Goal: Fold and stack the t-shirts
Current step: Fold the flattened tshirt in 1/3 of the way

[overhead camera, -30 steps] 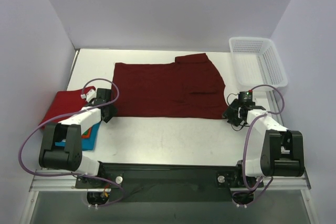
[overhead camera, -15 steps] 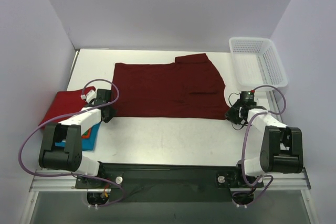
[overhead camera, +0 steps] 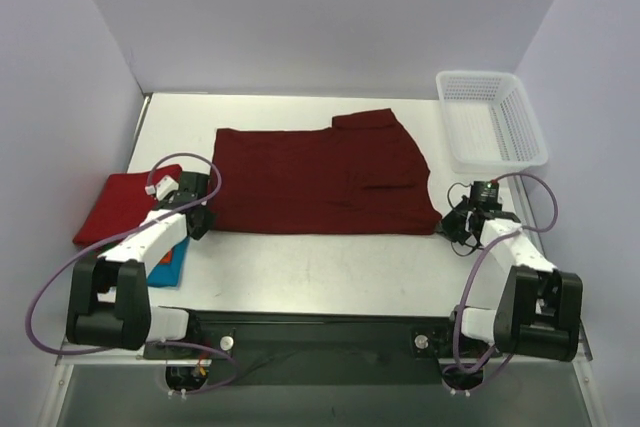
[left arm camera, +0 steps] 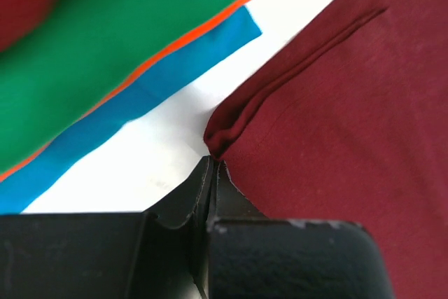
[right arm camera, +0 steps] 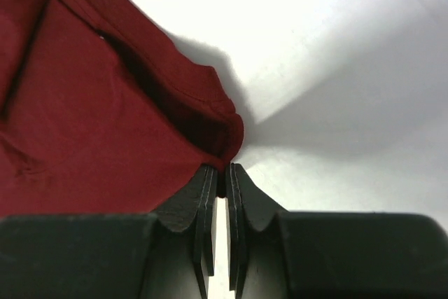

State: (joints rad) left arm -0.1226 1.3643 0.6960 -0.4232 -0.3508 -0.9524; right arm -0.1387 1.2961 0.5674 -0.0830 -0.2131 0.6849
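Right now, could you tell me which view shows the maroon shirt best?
The top view: the whole maroon shirt shows, flat on the table. Each wrist view shows only one near corner, at its jaws.

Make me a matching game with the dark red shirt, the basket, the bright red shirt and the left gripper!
Things:
1 maroon t-shirt
2 white basket
3 bright red t-shirt
4 left gripper

Matches:
A empty, at the far right
B shut on a cloth corner
C spread out in the middle
D folded, at the left edge

Pairs: 1-C, 2-A, 3-D, 4-B
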